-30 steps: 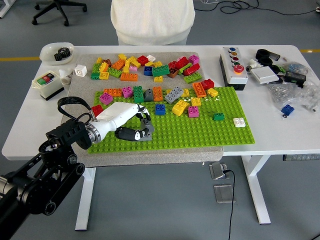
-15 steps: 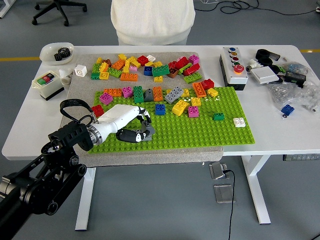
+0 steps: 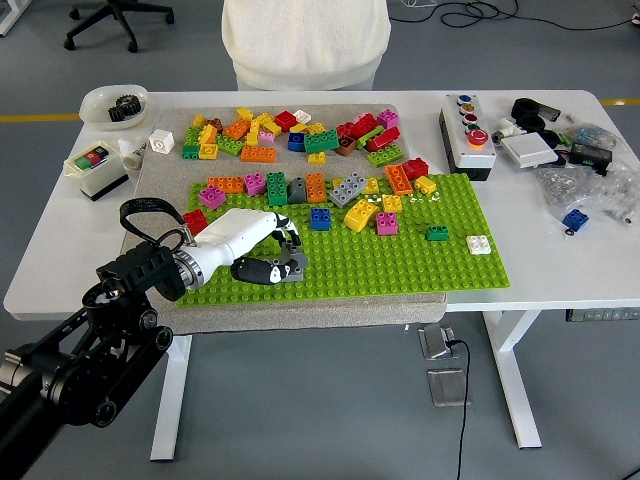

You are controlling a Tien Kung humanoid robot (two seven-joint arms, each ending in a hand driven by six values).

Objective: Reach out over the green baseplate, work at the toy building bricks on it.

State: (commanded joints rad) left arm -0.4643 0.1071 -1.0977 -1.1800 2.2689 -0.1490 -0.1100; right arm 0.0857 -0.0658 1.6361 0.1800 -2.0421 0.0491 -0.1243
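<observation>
Nothing has visibly shifted since half a second ago: our left hand (image 3: 262, 252) stays at the lower left of the green baseplate (image 3: 400, 262), fingers curled around a grey brick (image 3: 289, 268) that sits on the studs. More toy bricks (image 3: 330, 190) lie along the plate's upper edge and on the mat beyond it. At the top centre of the frame a cream-coloured chair stands behind the bench (image 3: 560, 260).
</observation>
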